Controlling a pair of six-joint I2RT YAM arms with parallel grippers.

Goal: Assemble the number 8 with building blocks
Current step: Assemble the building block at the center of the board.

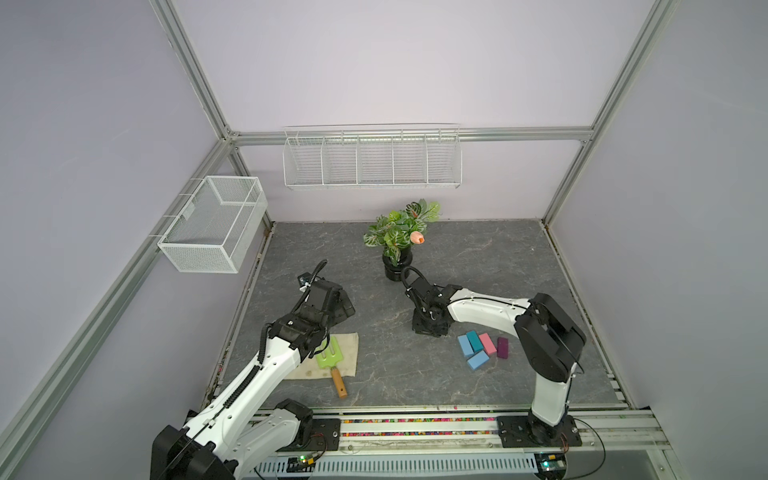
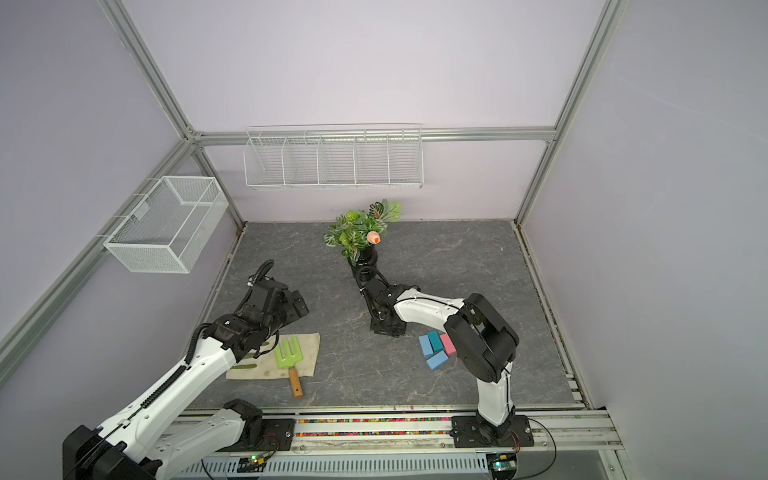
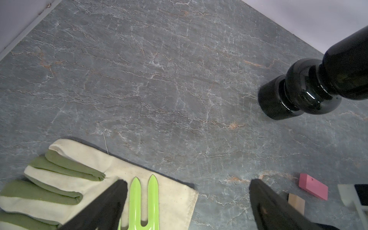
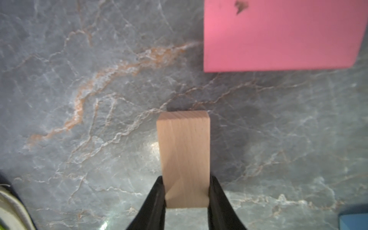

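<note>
My right gripper [image 4: 186,179] is shut on a tan building block [image 4: 183,155], close over the grey table, with its far end sticking out past the fingers. A pink block [image 4: 282,33] lies flat just beyond it. In both top views the right gripper [image 1: 430,328] points down, left of a loose cluster: two light blue blocks [image 1: 465,346] [image 1: 478,360], a teal one [image 1: 473,340], a pink one [image 1: 488,343] and a dark purple one [image 1: 503,347]. My left gripper [image 3: 187,182] is open over the glove's edge, holding nothing. The number 8 is not built yet.
A cream and green glove [image 1: 347,353] lies at front left with a green garden fork [image 1: 328,357] on it. A plant in a black vase [image 1: 397,266] stands mid-table behind the right gripper. White wire baskets [image 1: 216,224] [image 1: 372,160] hang on the walls.
</note>
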